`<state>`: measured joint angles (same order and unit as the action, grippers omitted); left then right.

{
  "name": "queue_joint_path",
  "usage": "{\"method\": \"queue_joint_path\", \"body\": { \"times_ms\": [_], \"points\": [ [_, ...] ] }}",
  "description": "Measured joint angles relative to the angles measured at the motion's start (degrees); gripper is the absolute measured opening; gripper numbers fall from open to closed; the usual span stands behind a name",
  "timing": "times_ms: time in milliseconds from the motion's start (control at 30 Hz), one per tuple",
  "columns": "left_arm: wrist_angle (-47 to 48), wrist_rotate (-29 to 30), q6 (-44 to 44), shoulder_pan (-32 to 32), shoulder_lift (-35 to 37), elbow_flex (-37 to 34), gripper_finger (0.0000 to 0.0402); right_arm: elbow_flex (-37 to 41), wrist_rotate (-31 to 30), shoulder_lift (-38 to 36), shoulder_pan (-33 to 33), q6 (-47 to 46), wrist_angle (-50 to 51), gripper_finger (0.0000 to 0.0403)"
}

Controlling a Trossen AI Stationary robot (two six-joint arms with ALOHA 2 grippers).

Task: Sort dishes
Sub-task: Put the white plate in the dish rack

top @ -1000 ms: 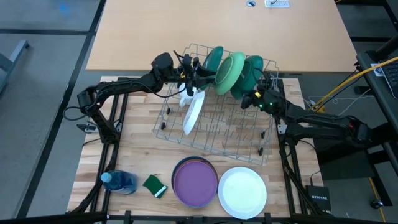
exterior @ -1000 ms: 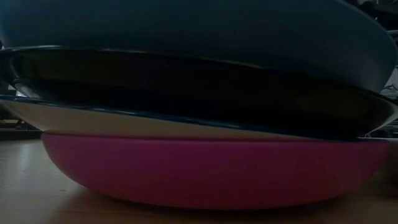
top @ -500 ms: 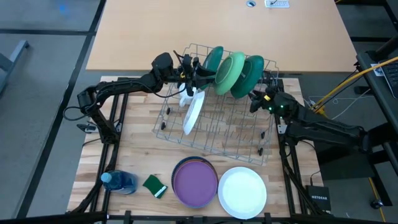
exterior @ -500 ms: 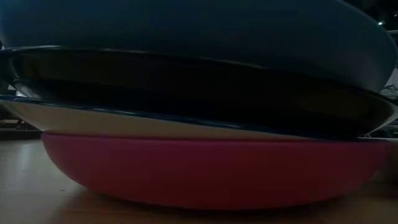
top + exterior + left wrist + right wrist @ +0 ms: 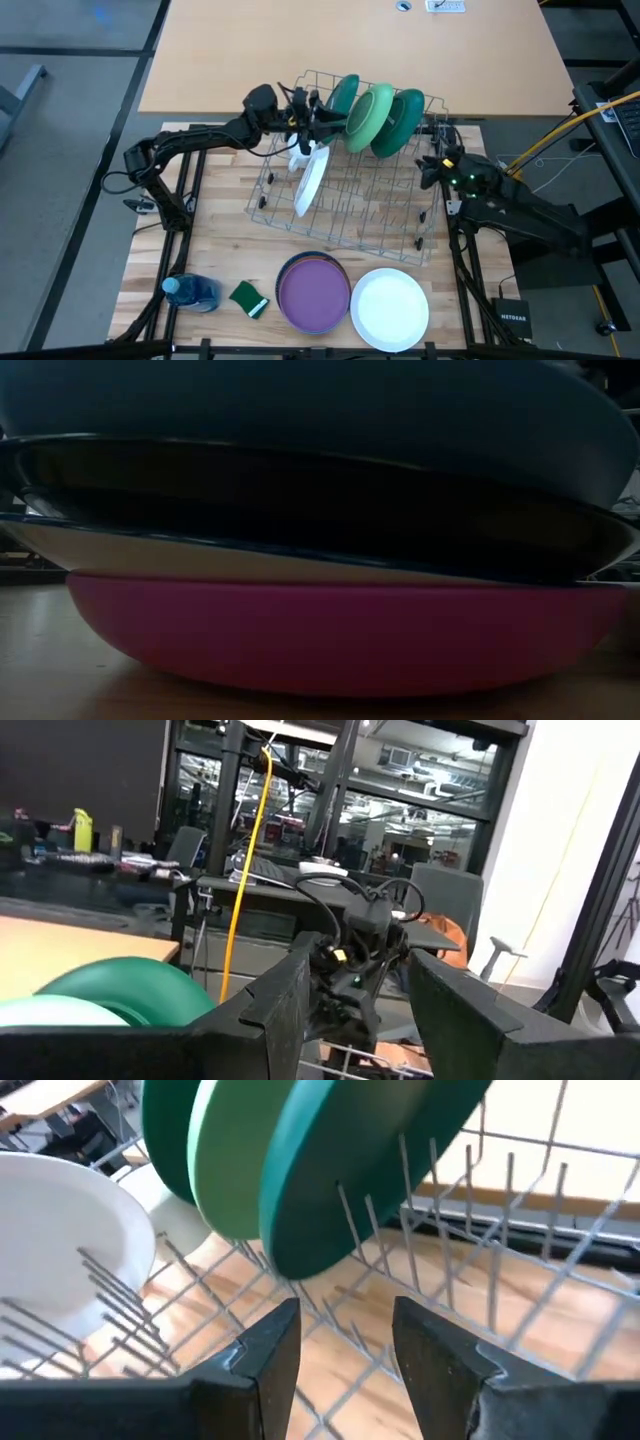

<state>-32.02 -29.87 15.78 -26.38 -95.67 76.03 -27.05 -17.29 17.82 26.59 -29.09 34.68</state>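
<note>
A wire dish rack (image 5: 350, 190) stands mid-table. Three plates stand on edge between its tines at the far side: dark green (image 5: 343, 98), light green (image 5: 372, 115), dark green (image 5: 402, 118). A white plate (image 5: 312, 180) leans in the rack's left part. My left gripper (image 5: 322, 120) is open at the rack's far left, beside the leftmost green plate (image 5: 120, 985), with nothing between its fingers (image 5: 350, 1010). My right gripper (image 5: 422, 164) is open at the rack's right side, just clear of the rightmost dark green plate (image 5: 350, 1170).
A stack of plates with a purple one on top (image 5: 313, 290) and a white plate (image 5: 390, 308) lie at the table's near edge. The stack fills the low view (image 5: 340, 640). A blue bottle (image 5: 190, 292) and a green sponge (image 5: 250, 298) lie near left. A white mug (image 5: 300, 160) sits in the rack.
My right gripper has drawn back from the rightmost dark green plate toward the table's right edge. That plate stays standing in the rack. My left arm has kept still.
</note>
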Motion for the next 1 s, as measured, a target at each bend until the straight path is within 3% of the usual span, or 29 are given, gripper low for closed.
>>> {"method": "queue_joint_path", "body": {
  "times_ms": [167, 267, 567, 800, 1000],
  "points": [
    [0.53, -0.05, -0.31, -0.67, 1.67, -0.04, 0.0159, -5.56, 3.1, -0.43, 0.02, -0.83, 8.77, 0.0163],
    [0.79, -0.44, -1.19, -0.97, 2.59, -0.04, 0.0159, -7.92, 8.1, -0.43, 0.02, -0.79, 10.7, 0.0163],
    [8.52, -3.92, -2.82, -1.05, 4.67, -0.04, 0.0159, -9.66, 30.91, -0.41, 0.02, -0.69, 9.36, 0.0163],
    [17.97, -4.31, -8.35, -0.97, 5.91, -0.04, 0.0159, -9.66, 42.14, -0.41, 0.02, -3.78, 4.31, 0.0163],
    [21.59, -4.29, -9.14, -0.74, 5.91, -0.02, 0.0159, -9.73, 48.3, -0.41, 0.02, -8.16, 0.23, 0.0163]
  ]
}}
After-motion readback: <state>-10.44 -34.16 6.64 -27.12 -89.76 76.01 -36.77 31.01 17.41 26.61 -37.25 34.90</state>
